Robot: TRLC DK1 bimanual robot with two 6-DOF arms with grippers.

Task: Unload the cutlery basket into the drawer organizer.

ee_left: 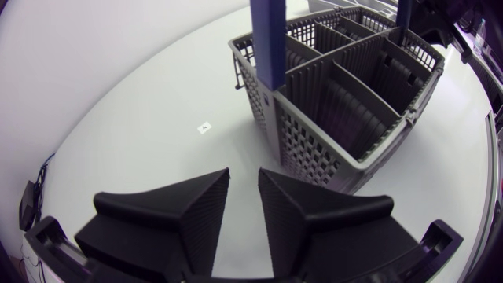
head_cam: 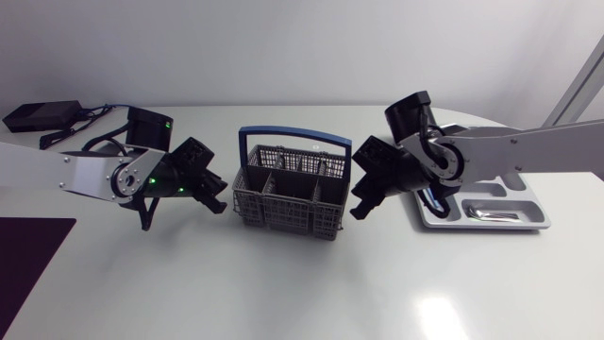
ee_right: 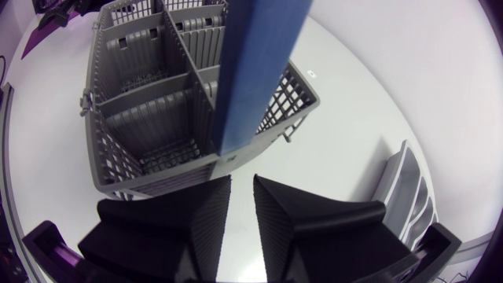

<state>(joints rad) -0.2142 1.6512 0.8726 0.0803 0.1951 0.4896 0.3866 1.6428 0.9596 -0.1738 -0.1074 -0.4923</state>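
- Cutlery basket (head_cam: pixel 288 184): grey plastic lattice with a blue handle (head_cam: pixel 294 140) arching over it. It stands upright at the middle of the surface (head_cam: pixel 283 283), between the two tools. Inner walls divide it into several compartments with ribbed floors.
- Drawer organizer (head_cam: pixel 528 212): a light grey tray near the right edge of the surface, just beside the basket's right-hand side and apart from it. Its left part is hidden under the right arm. Metal cutlery (head_cam: pixel 491 215) lies in one of its long compartments.
- Left tool (head_cam: pixel 215 196): hangs just beside the basket's left wall without touching it. In the left wrist view its fingers (ee_left: pixel 189 212) stand a narrow gap apart, with bare surface showing between them and nothing held.
- Right tool (head_cam: pixel 363 203): sits between basket and organizer, close to the basket's right wall. In the right wrist view its fingers (ee_right: pixel 295 220) are likewise slightly parted and hold nothing.
- Black box (head_cam: pixel 38 115) with cables: at the far left corner.
- Dark mat (head_cam: pixel 28 255): at the near left edge.
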